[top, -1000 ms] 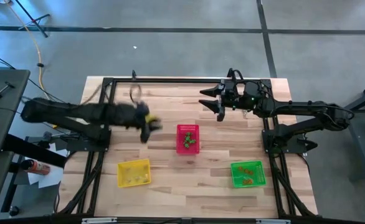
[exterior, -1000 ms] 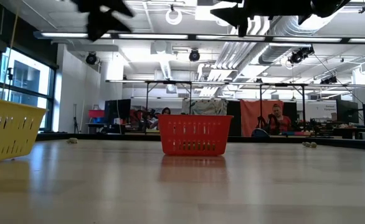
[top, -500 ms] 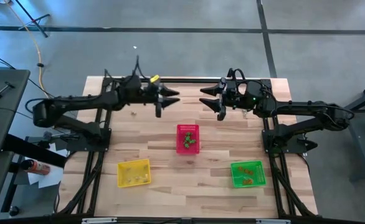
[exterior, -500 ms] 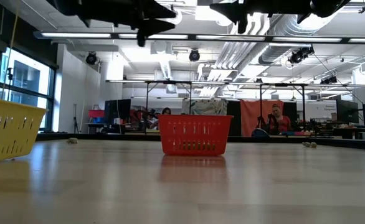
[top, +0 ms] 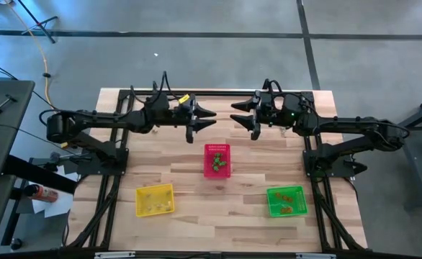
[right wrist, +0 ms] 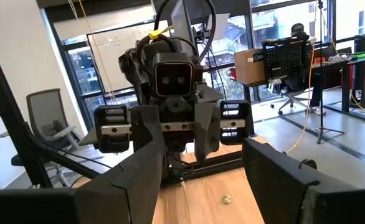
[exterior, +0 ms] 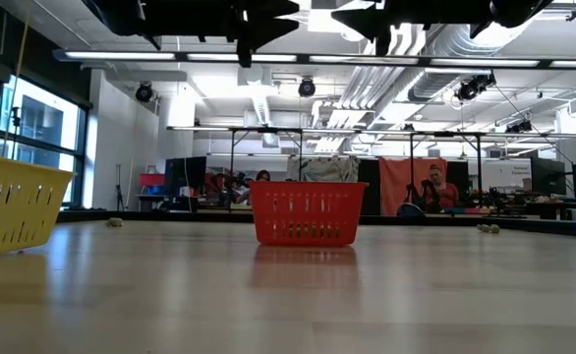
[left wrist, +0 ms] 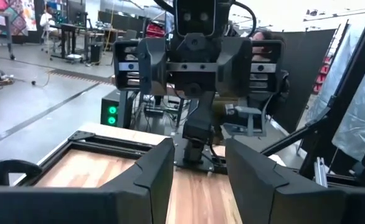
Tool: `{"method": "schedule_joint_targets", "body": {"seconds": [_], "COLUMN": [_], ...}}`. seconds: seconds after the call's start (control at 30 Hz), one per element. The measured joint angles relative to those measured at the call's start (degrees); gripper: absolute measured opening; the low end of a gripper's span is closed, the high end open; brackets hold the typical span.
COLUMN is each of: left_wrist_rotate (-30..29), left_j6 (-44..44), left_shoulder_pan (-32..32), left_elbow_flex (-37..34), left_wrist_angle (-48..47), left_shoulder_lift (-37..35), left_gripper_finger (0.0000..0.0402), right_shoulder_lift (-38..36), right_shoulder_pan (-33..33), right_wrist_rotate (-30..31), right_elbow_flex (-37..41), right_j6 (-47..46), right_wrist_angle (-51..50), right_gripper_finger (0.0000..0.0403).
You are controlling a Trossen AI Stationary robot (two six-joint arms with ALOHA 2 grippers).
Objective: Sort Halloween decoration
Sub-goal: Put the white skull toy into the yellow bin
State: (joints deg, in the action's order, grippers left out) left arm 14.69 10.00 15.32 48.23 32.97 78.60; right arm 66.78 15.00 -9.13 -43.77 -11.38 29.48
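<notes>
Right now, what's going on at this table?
Nothing is being handled. Both arms hang above the far end of the table, facing each other: the left tool and right tool are open and empty. The red basket, yellow basket and green basket hold small trinkets. A few loose trinkets lie at the table's far end.

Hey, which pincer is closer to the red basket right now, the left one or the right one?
The left, narrowly. The left pincer hovers just beyond the red basket, slightly to its left. The right pincer hovers farther back and off to the basket's right. Both are open and empty.
</notes>
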Motion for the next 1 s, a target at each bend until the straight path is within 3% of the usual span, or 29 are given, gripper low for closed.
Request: {"method": "schedule_joint_targets", "body": {"seconds": [0.37, 0.5, 0.6, 0.73, 0.87, 1.0], "left_wrist_rotate": [-0.1, -0.1, -0.1, -0.1, -0.3, -0.3], "left_j6": [0.3, 0.3, 0.4, 0.9, 0.9, 0.9], "left_shoulder_pan": [0.3, 0.3, 0.3, 0.4, 0.4, 0.4], "left_elbow_flex": [0.0, 0.0, 0.0, 0.0, 0.0, 0.0], "left_wrist_angle": [0.0, 0.0, 0.0, 0.0, 0.3, 0.5], "left_shoulder_lift": [0.0, 0.0, 0.0, -0.1, -0.1, -0.1], "left_gripper_finger": [0.0134, 0.0133, 0.0134, 0.0134, 0.0133, 0.0133], "right_shoulder_lift": [0.0, -1.0, -2.3, -1.7, 2.6, 9.6], "right_shoulder_pan": [0.1, 1.7, 5.0, 11.4, 17.9, 23.9], "right_wrist_rotate": [0.2, 7.8, 16.1, 17.9, 13.5, 7.0], "right_elbow_flex": [0.0, -0.1, -0.2, -2.4, -2.8, -2.8], "right_j6": [-0.9, -7.4, -13.9, -21.9, -24.4, -17.3], "right_wrist_angle": [-1.4, -7.0, -19.7, -47.6, -68.8, -78.4], "right_gripper_finger": [0.0216, 0.0216, 0.0216, 0.0216, 0.0216, 0.0216]}}
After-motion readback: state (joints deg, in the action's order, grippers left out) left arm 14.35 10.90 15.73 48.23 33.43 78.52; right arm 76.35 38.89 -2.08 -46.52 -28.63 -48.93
